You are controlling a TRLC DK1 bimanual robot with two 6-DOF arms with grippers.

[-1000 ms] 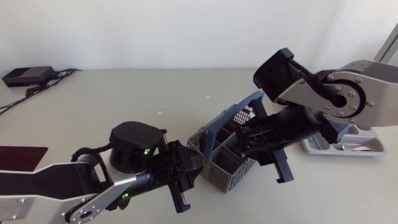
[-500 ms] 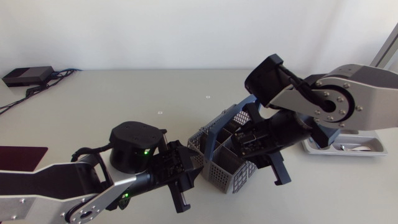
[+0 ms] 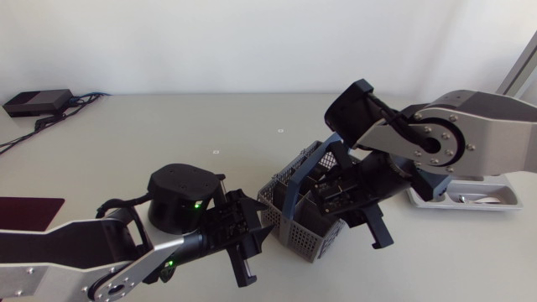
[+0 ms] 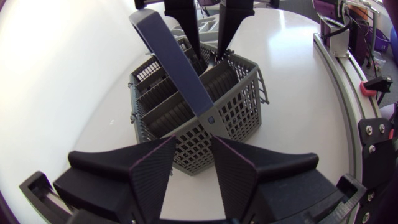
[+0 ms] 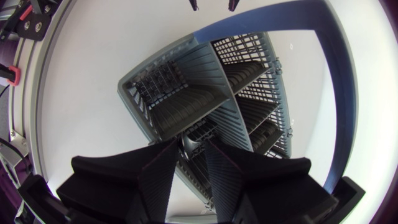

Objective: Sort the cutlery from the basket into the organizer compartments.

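Basket apparently under right hand; left hand just beside.

The basket stands on the table near its middle, between the two grippers. The left gripper sits just beside the basket's left corner. The right gripper hangs over its right compartments. The organizer lies right of the basket, partly under the right arm.
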